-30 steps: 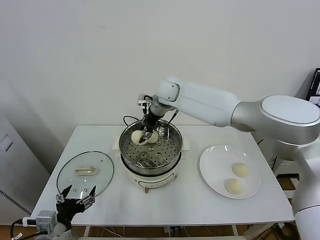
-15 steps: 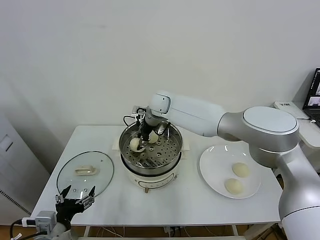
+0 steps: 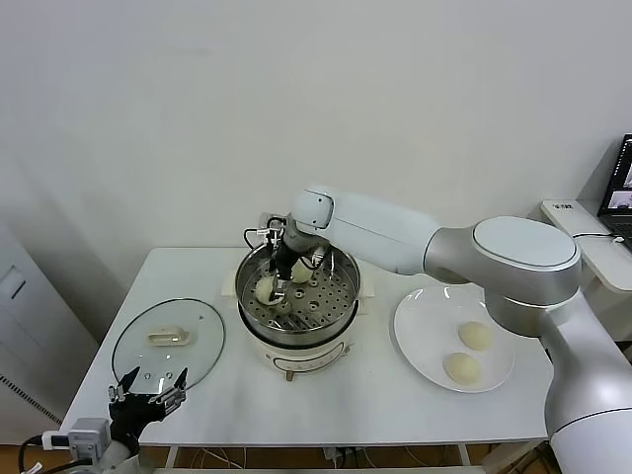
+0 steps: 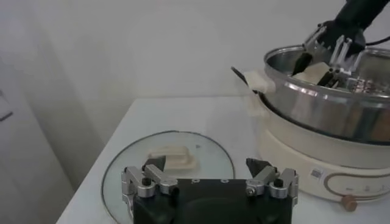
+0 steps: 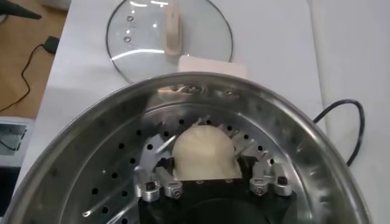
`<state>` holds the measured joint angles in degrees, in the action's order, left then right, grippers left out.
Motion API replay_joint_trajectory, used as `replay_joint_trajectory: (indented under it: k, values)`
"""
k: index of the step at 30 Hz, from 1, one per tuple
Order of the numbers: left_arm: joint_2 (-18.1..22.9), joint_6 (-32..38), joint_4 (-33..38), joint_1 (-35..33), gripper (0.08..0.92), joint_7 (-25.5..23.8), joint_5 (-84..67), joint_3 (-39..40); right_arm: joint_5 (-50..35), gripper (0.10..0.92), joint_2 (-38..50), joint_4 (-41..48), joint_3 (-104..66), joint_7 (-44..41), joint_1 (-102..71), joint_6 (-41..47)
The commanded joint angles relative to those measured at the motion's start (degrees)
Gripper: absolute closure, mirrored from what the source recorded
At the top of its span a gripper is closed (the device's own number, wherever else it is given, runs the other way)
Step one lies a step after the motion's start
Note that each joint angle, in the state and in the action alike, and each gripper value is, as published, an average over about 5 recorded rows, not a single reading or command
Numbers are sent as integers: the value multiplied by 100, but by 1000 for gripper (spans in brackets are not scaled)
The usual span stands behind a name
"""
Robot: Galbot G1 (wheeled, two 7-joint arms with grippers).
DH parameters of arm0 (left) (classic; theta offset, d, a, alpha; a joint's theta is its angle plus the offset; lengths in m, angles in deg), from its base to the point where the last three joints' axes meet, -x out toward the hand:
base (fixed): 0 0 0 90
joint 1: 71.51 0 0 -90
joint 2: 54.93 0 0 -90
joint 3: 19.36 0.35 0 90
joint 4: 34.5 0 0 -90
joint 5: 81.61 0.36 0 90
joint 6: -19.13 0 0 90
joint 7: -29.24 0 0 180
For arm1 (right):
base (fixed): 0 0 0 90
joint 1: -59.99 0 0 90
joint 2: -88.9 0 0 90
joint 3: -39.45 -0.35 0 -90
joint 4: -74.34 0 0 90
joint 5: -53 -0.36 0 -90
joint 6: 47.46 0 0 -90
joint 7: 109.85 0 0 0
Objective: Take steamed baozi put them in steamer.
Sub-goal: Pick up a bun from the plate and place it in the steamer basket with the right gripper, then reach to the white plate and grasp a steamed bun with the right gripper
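Note:
The steamer (image 3: 341, 306) stands mid-table on its white cooker base. My right gripper (image 3: 276, 283) reaches down into it at its left side and is open around a baozi (image 3: 265, 289). In the right wrist view this baozi (image 5: 203, 152) sits between the fingers (image 5: 163, 181), low over the perforated bottom (image 5: 116, 164). A second baozi (image 3: 301, 272) lies in the steamer at the back. Two more baozi (image 3: 476, 336) (image 3: 461, 367) lie on the white plate (image 3: 420, 326) to the right. My left gripper (image 3: 149, 387) is open and empty at the table's front left corner.
The glass lid (image 3: 168, 339) with its white handle lies flat left of the steamer, just beyond my left gripper (image 4: 206, 165). A black cord (image 3: 253, 235) runs behind the steamer. The left wrist view shows the steamer (image 4: 329, 97) to its side.
My right gripper has moved left and down inside the steamer and opened around the baozi. The left arm has not moved.

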<state>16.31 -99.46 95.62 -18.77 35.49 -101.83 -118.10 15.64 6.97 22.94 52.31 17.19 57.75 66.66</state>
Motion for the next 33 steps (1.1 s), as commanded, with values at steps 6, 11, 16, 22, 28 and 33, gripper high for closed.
replay_joint_trajectory:
  k: [6, 11, 16, 22, 28, 33]
  values:
    - [36, 0, 46, -30, 177, 0, 8, -24, 363, 203, 1535, -809, 260, -1438, 1338, -581]
    - [10, -1, 91, -57, 177, -3, 8, -13, 502, 203, 2779, -1492, 706, -1890, 1844, -834]
    - [-1, -10, 161, -57, 177, -2, -1, -15, 1106, 203, 3753, -1879, 874, -2130, 1744, -1134]
    - [8, -7, 178, -54, 177, -1, -6, -6, 1719, 203, 4592, -2160, 853, -2190, 1268, -1348]
    - [15, -3, 179, -41, 177, -3, -6, -4, 2266, 203, 4983, -2193, 580, -2178, 652, -1555]
    - [27, 2, 180, -46, 177, -3, -7, -6, 2539, 203, 5030, -2126, 207, -2150, 103, -1678]
